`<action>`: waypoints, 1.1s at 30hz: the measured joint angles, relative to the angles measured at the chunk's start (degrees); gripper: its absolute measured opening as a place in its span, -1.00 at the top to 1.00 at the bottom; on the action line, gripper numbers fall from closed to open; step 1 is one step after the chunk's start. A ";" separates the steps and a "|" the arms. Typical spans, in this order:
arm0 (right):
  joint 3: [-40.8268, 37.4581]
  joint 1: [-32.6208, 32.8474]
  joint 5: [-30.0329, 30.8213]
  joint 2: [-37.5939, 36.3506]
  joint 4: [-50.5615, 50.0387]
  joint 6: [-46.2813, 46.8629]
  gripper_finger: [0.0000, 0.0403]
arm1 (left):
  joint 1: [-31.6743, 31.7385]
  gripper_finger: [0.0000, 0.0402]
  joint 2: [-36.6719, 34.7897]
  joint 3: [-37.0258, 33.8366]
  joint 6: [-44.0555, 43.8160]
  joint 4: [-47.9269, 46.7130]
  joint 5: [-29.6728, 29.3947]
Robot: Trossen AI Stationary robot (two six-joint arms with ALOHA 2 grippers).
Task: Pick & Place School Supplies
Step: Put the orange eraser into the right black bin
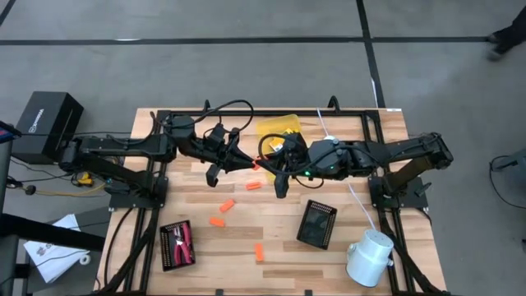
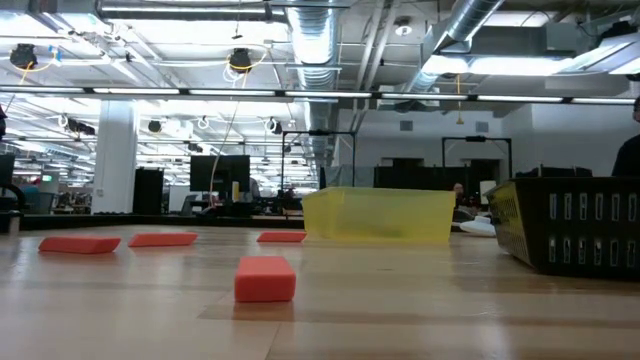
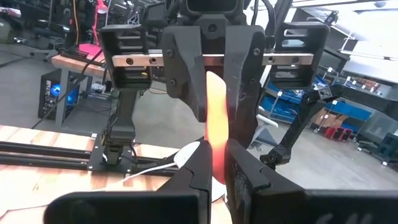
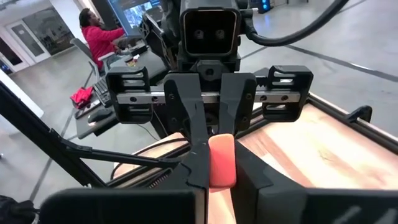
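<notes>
From above we see both arms meeting over the middle of the worktop (image 1: 279,238), the left hand (image 1: 246,164) and the right hand (image 1: 267,167) tip to tip, with a speck of orange between them. Only the wrist views show what that is: one orange stick (image 3: 215,134), held at once by both hands. In the left wrist view our near fingers (image 3: 199,171) pinch its lower end while the right arm's fingers clamp its upper part; the right wrist view shows the same stick (image 4: 222,160) from the other end.

The overhead view alone places the rest: loose orange sticks (image 1: 227,205) on the boards toward 6 and 7 o'clock of the hands, the red-handled tool (image 1: 186,240) lying in a black tray (image 1: 176,246) at 7 o'clock, another black tray (image 1: 316,224) at 5 o'clock, the yellow tray (image 1: 279,131) at 1 to 2 o'clock.

The table-level view misses both hands but shows four sticks (image 2: 265,278) lying flat.
</notes>
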 joint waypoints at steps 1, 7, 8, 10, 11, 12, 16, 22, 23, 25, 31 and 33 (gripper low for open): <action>0.00 0.00 -0.02 0.00 0.02 -0.32 0.88 | 0.00 0.94 0.00 0.00 0.00 0.02 0.00; 0.00 0.00 -0.09 0.00 0.02 -2.00 0.88 | 0.00 0.94 0.00 0.00 0.22 -0.01 -0.07; 0.00 0.00 -0.11 0.00 0.02 -2.08 0.88 | 0.00 0.94 0.00 0.00 0.42 -0.09 -0.09; 0.00 -0.02 -0.11 0.00 -0.03 -3.05 0.88 | 0.00 0.91 -0.02 0.00 1.29 -0.43 -0.27; 0.00 -0.02 -0.11 -0.01 -0.14 -3.36 0.88 | 0.00 0.89 -0.02 0.00 1.77 -0.63 -0.27; 0.00 -0.02 -0.11 -0.11 -0.27 -3.49 0.88 | 0.00 0.88 -0.02 0.00 1.98 -0.80 -0.28; 0.00 -0.04 -0.15 -0.59 -1.99 -3.49 0.88 | 0.00 0.80 0.01 0.00 3.60 -1.35 -0.63; 0.00 0.04 0.10 -2.80 -5.28 -3.49 0.88 | 0.02 0.64 0.00 -0.07 6.43 -2.19 -0.24; 0.07 0.04 0.24 -2.95 -5.34 -3.57 0.88 | 0.02 0.62 0.00 -0.07 6.46 -2.65 -0.23; -0.11 0.00 0.28 -3.77 -7.44 -4.13 0.88 | 0.02 0.57 0.00 -0.07 6.56 -4.15 -0.21; 0.25 0.08 -0.97 -6.67 -15.72 -0.20 0.88 | 0.28 0.45 -0.02 -0.07 11.86 -17.05 -2.53; -0.02 1.06 -1.29 -6.98 -24.44 4.06 0.88 | 0.28 0.43 0.29 -0.09 13.87 -20.50 -4.31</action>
